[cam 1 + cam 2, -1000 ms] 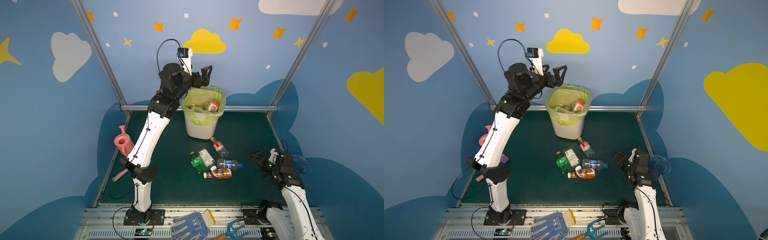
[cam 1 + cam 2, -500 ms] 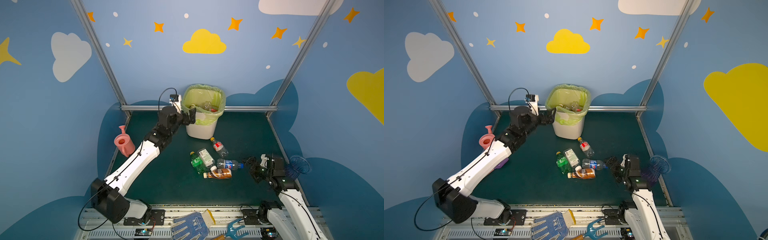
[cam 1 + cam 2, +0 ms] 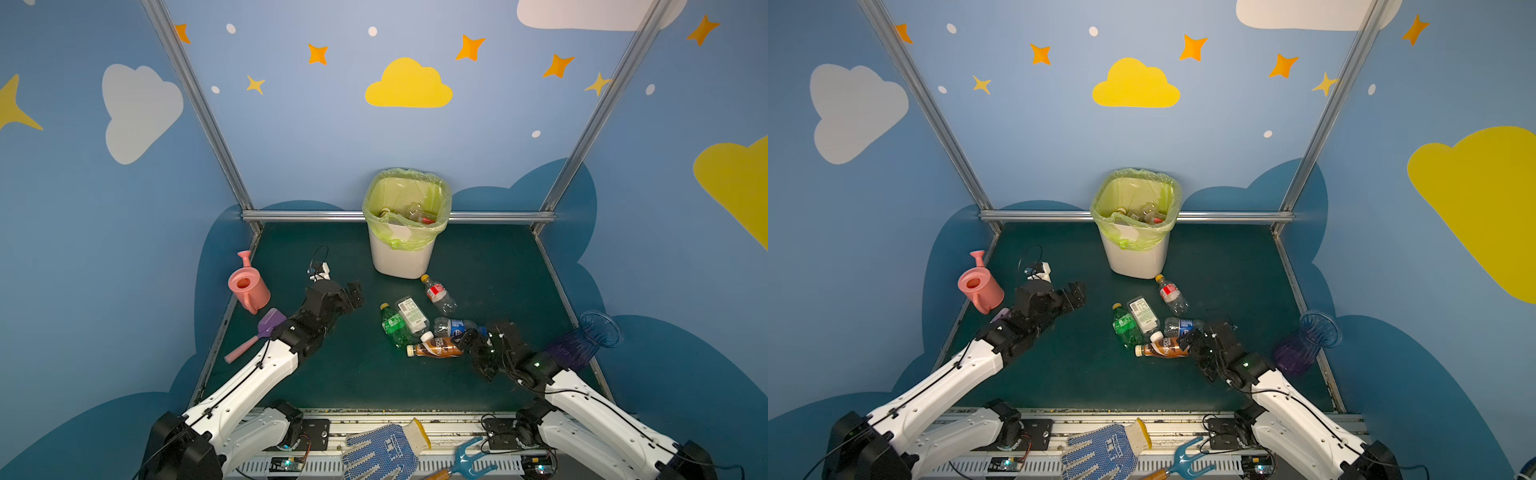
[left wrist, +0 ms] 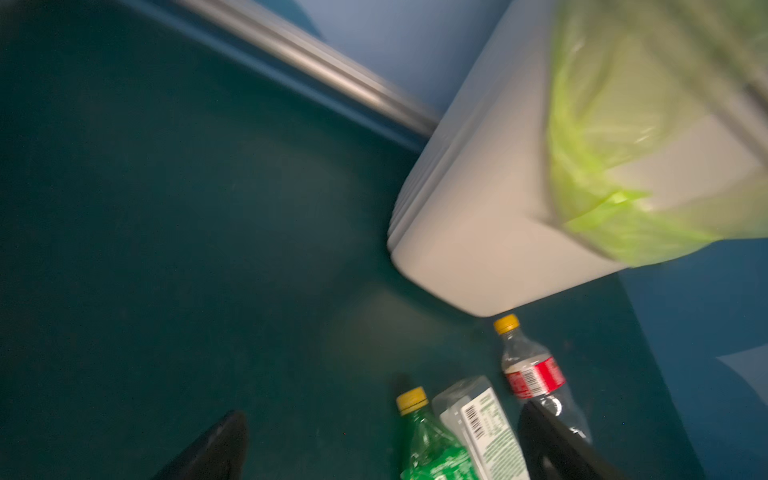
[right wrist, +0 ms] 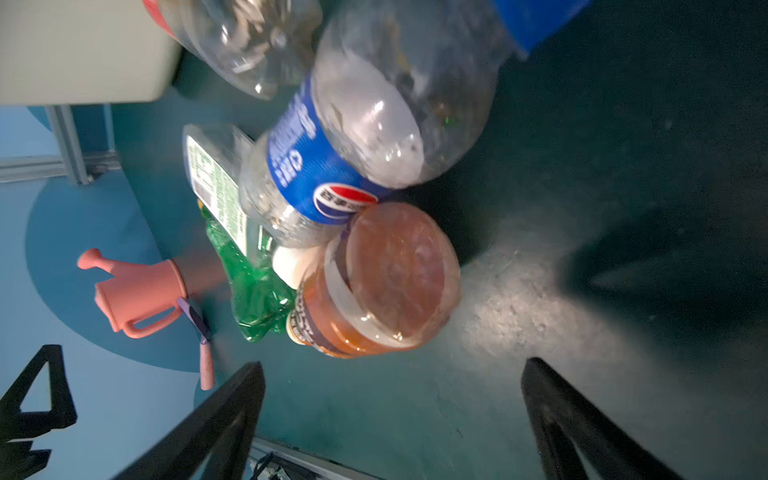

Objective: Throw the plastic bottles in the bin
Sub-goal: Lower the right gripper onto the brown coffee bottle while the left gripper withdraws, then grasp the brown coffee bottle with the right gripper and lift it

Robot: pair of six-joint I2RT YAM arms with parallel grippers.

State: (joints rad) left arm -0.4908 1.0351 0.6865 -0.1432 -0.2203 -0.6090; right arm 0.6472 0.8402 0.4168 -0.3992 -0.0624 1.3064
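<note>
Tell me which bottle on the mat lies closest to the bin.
The clear bottle with the red label: its yellow cap points at the foot of the bin, while the other four lie in a cluster farther forward.

Glossy clear plastic bottles (image 5: 365,124) lie on a seemingly matt, rough mat (image 3: 340,374).

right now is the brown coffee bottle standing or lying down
Lying down. In a top view the brown coffee bottle lies on its side on the green mat, pale cap pointing left, base toward the open right gripper.
</note>
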